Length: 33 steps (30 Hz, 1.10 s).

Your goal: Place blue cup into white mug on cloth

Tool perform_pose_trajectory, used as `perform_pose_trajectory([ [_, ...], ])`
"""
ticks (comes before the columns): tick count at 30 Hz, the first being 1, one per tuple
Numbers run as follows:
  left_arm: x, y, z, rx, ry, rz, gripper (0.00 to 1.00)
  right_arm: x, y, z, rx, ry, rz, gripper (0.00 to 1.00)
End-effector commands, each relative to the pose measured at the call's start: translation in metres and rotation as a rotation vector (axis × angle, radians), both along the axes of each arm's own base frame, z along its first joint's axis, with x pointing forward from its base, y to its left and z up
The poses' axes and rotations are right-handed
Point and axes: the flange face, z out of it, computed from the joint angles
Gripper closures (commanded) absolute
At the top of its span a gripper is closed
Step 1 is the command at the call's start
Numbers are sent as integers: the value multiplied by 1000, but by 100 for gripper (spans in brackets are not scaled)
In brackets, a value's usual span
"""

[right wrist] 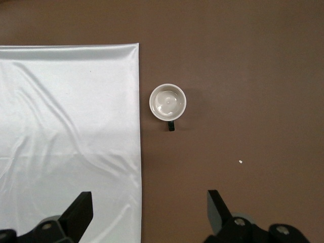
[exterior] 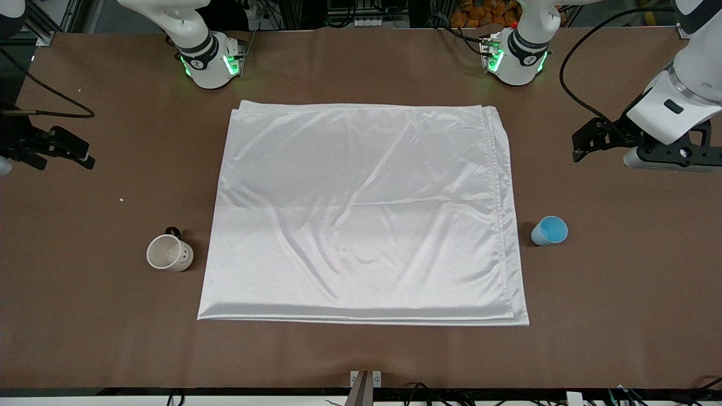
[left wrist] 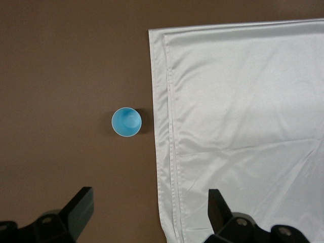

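Note:
The blue cup point(exterior: 550, 230) stands upright on the bare brown table beside the cloth's edge, toward the left arm's end; it also shows in the left wrist view point(left wrist: 126, 122). The white mug point(exterior: 168, 253) stands upright on the bare table beside the opposite edge, toward the right arm's end, and shows in the right wrist view point(right wrist: 167, 103). The cloth point(exterior: 361, 214) lies flat between them. My left gripper point(left wrist: 150, 210) is open and empty, high over the cloth's edge point(left wrist: 162, 152). My right gripper point(right wrist: 150, 210) is open and empty, high over the cloth's other edge point(right wrist: 136, 152).
The two arm bases point(exterior: 211, 62) point(exterior: 516, 59) stand along the table's edge farthest from the front camera. A small white crumb point(exterior: 121, 199) lies on the table near the mug. Cables trail at both ends of the table.

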Motion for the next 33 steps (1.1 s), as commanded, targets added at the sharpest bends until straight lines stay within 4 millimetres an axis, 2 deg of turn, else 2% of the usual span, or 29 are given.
perform_pose_trajectory([
  [1,-3,1,3,11,4,8,0,-1,3,10,0,-2,-4,0],
  [12,-2,0,1,20,7,-4,0,-3,4,13,0,6,-1,0],
  [20,5,1,-19,20,38,-3,0,-5,3,11,-18,26,1,0],
  [27,23,4,-61,18,70,-1,0,-6,3,10,-20,39,6,0],
  [33,30,7,-114,15,59,5,0,-5,3,6,-22,48,4,0],
])
